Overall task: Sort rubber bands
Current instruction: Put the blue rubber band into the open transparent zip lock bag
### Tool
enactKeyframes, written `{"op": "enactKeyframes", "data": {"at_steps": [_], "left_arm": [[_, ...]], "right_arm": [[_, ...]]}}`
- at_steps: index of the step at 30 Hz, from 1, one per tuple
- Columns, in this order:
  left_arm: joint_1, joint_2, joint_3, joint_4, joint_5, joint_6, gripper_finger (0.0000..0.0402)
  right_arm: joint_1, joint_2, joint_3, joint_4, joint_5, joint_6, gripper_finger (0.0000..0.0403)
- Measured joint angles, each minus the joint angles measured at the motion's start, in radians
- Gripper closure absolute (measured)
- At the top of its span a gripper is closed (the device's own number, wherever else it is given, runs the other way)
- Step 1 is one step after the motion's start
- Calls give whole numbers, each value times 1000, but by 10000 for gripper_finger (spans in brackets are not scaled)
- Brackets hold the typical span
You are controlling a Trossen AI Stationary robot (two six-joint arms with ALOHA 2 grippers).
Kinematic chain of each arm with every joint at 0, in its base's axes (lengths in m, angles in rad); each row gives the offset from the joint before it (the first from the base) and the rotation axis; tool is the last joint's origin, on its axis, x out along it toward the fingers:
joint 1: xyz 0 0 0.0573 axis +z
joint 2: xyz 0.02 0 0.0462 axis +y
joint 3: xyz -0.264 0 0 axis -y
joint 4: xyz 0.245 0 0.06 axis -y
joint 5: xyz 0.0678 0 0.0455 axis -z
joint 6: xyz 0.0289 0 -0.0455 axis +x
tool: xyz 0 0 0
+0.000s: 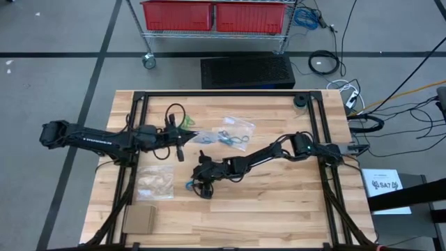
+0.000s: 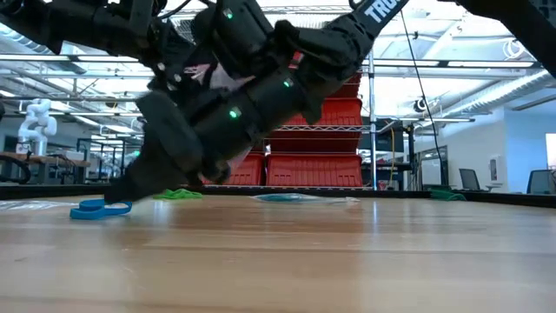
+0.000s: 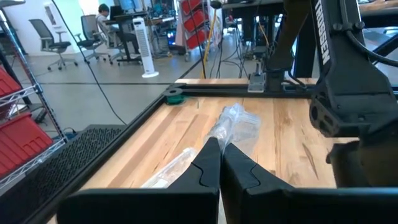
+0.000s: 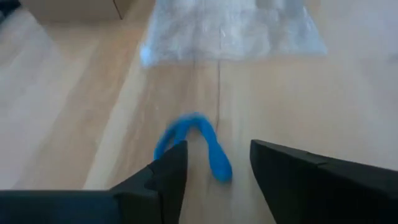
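Hovering low over bright blue rubber band loop [image 4: 198, 144], right gripper [image 4: 217, 163] fingers parted, band between tips on wooden table [image 4: 74, 112]. Left gripper [image 3: 221, 163] closed on clear plastic bag [image 3: 239, 124].

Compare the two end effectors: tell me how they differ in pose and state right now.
The right end effector is open, low at the table, its fingers either side of a blue rubber band. The left end effector is shut with a clear plastic bag between its fingers. In the overhead view, the right one points toward the table's near-left area, while the left one sits mid-table by the clear bags. Both are dark and two-fingered.
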Motion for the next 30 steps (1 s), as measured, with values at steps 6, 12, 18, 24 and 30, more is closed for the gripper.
{"op": "enactKeyframes", "data": {"at_steps": [6,12,18,24,30], "left_arm": [[0,0,0,-9,0,0,401],[0,0,0,-12,0,0,401],[0,0,0,-13,1,0,402],[0,0,0,-7,5,0,401],[0,0,0,-1,21,0,401]], "right_arm": [[-1,34,54,-52,3,-22,313],[14,17,64,-118,12,-52,392],[44,-89,63,-233,73,-87,401],[74,-248,63,-396,211,-113,402],[100,-389,63,-505,440,-144,403]]}}
